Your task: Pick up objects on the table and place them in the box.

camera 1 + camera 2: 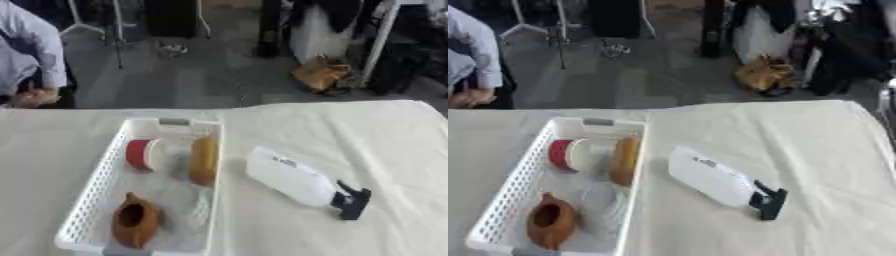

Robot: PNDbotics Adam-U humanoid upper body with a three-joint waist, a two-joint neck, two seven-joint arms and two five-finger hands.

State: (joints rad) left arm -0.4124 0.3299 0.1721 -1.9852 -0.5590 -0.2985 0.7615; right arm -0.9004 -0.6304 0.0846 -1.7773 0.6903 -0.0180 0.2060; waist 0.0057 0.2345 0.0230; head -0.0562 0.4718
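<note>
Spray bottle lies on its side at centre right of the frame, just beside the white basket; only a bit of one robot hand shows, so their state is unknown. Best grasp its white body crosswise, clear of the black trigger head

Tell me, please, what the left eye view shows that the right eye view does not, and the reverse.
Both views show bare table to the right of the white spray bottle out to the frame edge. Both views show the table's right edge dropping away. Both share the white basket holding a red and white roll, a yellow-orange long item and a brown pot. Only the right eye view shows a bit of a robot hand, at its right edge.
</note>
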